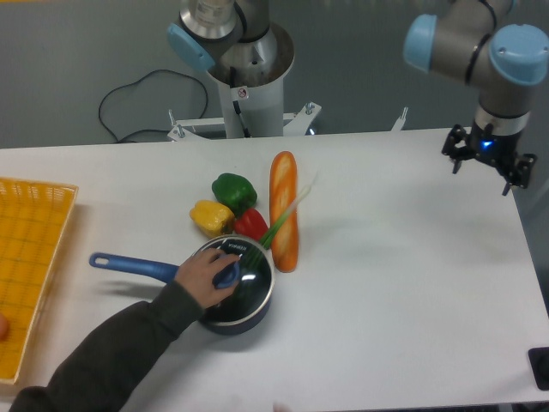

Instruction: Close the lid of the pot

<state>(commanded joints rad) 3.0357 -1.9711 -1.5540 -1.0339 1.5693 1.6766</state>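
The dark pot (242,316) with its long blue handle (129,265) sits at the front left of the table. The glass pot lid (250,273) lies on top of it. A person's hand (199,276) in a dark sleeve grips the lid's blue knob (227,274). My gripper (485,172) hangs far off at the table's right rear, above the edge, open, with nothing between its fingers.
A long baguette (284,209) with a green stalk (287,215) across it lies right of the pot. Green (233,190), yellow (210,215) and red (250,225) peppers cluster behind the pot. An orange basket (30,257) stands at the left edge. The robot base (243,77) rises at the back.
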